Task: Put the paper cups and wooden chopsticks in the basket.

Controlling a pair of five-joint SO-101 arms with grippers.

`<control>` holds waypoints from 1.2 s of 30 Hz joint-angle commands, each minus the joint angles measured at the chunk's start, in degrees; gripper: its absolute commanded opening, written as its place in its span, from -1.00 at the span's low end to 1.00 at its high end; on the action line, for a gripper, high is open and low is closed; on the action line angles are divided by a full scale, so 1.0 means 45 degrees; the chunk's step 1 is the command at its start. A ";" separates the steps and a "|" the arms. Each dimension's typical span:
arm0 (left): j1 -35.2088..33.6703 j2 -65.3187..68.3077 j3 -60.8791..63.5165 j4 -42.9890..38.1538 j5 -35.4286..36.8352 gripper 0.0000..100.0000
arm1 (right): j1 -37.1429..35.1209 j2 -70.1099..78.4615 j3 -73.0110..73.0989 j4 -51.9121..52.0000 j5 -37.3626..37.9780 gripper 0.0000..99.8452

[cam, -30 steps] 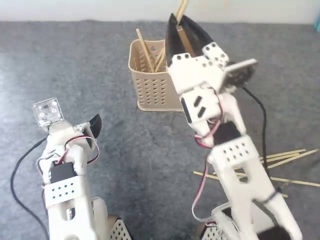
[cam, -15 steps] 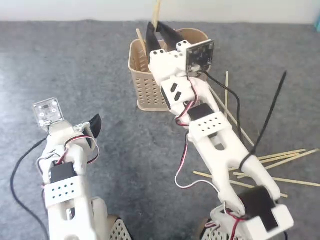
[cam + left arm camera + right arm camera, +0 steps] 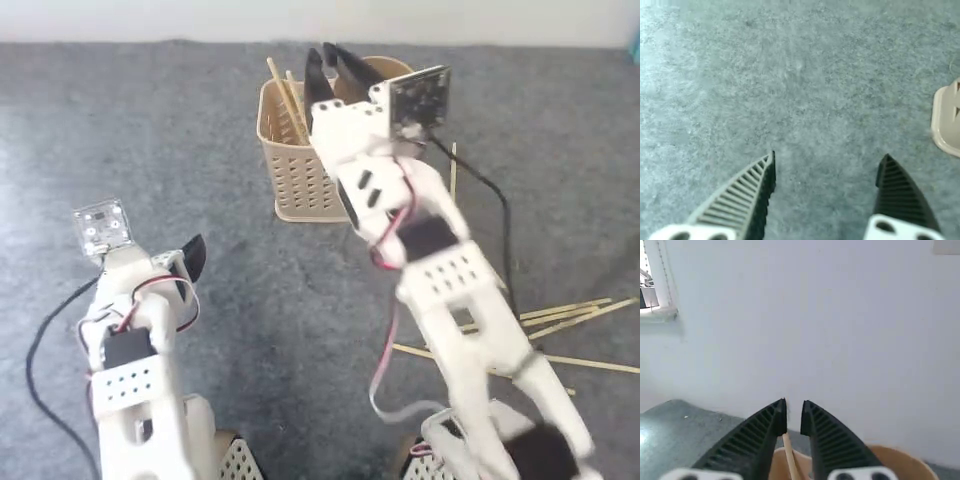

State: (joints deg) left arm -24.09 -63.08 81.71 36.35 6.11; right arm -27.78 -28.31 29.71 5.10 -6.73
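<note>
The beige slotted basket [image 3: 305, 175] stands at the back of the grey carpet. Several wooden chopsticks [image 3: 285, 95] lean inside it, and the rim of a brown paper cup [image 3: 392, 68] shows in it behind the arm. My right gripper [image 3: 328, 58] hangs over the basket's top. In its wrist view the right gripper [image 3: 793, 407] has its jaws a narrow gap apart, with a chopstick [image 3: 788, 455] and the paper cup's rim [image 3: 900, 460] below them. My left gripper [image 3: 829, 160] is open over bare carpet, and the basket's corner [image 3: 946, 120] lies off to one side.
Several loose chopsticks [image 3: 565, 312] lie scattered on the carpet at the right, beside the right arm. One more chopstick [image 3: 452, 175] lies just right of the basket. The left arm [image 3: 130, 340] stands at the front left.
The right gripper swung left and lowered over the basket. The chopstick that stuck up from its jaws is gone from them. The left arm barely shifted.
</note>
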 commanded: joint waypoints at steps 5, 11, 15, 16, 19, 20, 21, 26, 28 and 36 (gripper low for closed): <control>0.0039 -0.5529 0.1436 0.1485 -0.0234 -0.38 | 0.1182 -0.4855 -0.0625 0.6007 -0.0039 -0.89; 0.0684 -0.9514 0.2315 0.3849 -0.0781 -0.38 | 0.2901 -0.6789 -0.0625 0.9328 -0.0117 -0.89; 0.0840 -0.8850 0.2100 0.3927 -0.0821 -0.38 | 0.4269 -0.7648 -0.0606 1.1497 -0.0078 -0.89; 0.1074 -0.8850 0.2139 0.3946 -0.0821 -0.38 | 0.4679 -0.7746 -0.0547 1.1966 -0.0078 -0.89; 0.1993 -0.8967 0.2256 0.4630 -0.0860 -0.38 | 0.5695 -0.7648 -0.0391 1.3236 -0.0059 -0.90; 0.2305 -0.9065 0.2295 0.4884 -0.0879 -0.38 | 0.5929 -0.7473 -0.0215 1.3451 -0.0059 -0.90; 0.2481 -0.9123 0.2315 0.5040 -0.0918 -0.38 | 0.6085 -0.7219 -0.0020 1.3607 -0.0059 -0.90; 0.2696 -0.9162 0.2647 0.5118 -0.1954 -0.38 | 0.6281 -0.4933 0.0860 1.3705 -0.0059 -0.90; 0.3048 -0.9162 0.2803 0.5118 -0.2188 -0.38 | 0.6281 -0.3741 0.0918 1.3626 -0.0039 -0.90; 0.3399 -0.9162 0.3077 0.5079 -0.2501 -0.38 | 0.6281 0.0889 0.0899 1.1048 0.1133 -0.90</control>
State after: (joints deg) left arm -9.23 -103.25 96.22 59.38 -4.62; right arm 0.09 -30.07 34.46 59.87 -3.56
